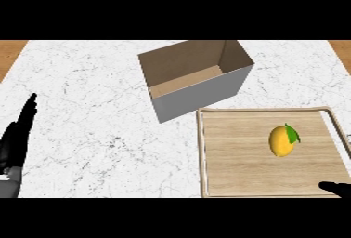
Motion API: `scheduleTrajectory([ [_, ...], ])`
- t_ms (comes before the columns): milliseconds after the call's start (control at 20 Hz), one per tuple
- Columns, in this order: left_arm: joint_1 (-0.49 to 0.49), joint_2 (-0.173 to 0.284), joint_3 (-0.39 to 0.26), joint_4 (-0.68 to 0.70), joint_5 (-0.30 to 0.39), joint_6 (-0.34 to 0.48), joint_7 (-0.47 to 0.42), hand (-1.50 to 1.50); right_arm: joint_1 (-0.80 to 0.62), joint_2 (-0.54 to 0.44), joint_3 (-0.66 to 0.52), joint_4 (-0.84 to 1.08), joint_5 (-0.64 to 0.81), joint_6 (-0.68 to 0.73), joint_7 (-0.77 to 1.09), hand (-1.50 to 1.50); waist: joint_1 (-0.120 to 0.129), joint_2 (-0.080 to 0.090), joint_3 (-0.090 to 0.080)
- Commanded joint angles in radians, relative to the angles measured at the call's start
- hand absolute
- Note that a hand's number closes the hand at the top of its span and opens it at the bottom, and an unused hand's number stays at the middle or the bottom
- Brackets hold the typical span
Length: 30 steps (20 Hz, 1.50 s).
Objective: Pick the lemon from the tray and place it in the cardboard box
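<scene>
White marble counter point(89, 93), with the lemon point(282, 141) lying on the wooden tray point(233, 181), apart from the box point(195, 76). Left hand point(17, 139) rests released at the edge; right hand point(337, 188) barely shows, fingers unreadable. A sideways approach could roll the lemon away.

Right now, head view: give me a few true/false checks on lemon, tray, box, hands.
1. The lemon lies on the wooden tray. True.
2. The cardboard box already holds the lemon. False: what shows of its inside is bare.
3. The box stands left of and beyond the tray. True.
4. The right hand is curled round the lemon. False: it shows only at the tray's near right corner, apart from the lemon.
5. The left hand rests open at the left edge. True.
</scene>
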Motion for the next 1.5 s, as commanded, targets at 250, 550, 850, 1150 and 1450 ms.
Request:
scheduleTrajectory([
  [250,-0.008,0.022,0.013,-0.003,-0.004,-0.042,0.011,0.00,-0.031,-0.256,0.063,-0.117,0.231,-0.016,0.295,-1.50,0.017,-0.002,-0.004],
  [550,-0.006,-0.015,0.022,0.053,-0.023,-0.023,-0.051,0.00,-0.055,-0.373,0.129,-0.182,0.335,0.101,0.477,-1.50,0.016,0.001,-0.003],
  [850,-0.007,-0.024,0.036,0.004,-0.032,-0.049,0.011,0.00,-0.118,-0.319,0.172,-0.294,0.373,0.210,0.697,-1.50,0.013,-0.001,-0.001],
  [1150,0.020,-0.029,0.072,-0.031,-0.062,-0.075,-0.001,0.00,-0.210,-0.204,0.186,-0.246,0.501,0.269,0.768,-1.50,0.016,0.000,-0.001],
  [1450,-0.063,-0.050,0.109,0.051,-0.107,-0.093,0.002,0.00,-0.219,-0.091,0.172,-0.309,0.586,0.301,0.844,-1.50,0.009,0.000,-0.001],
])
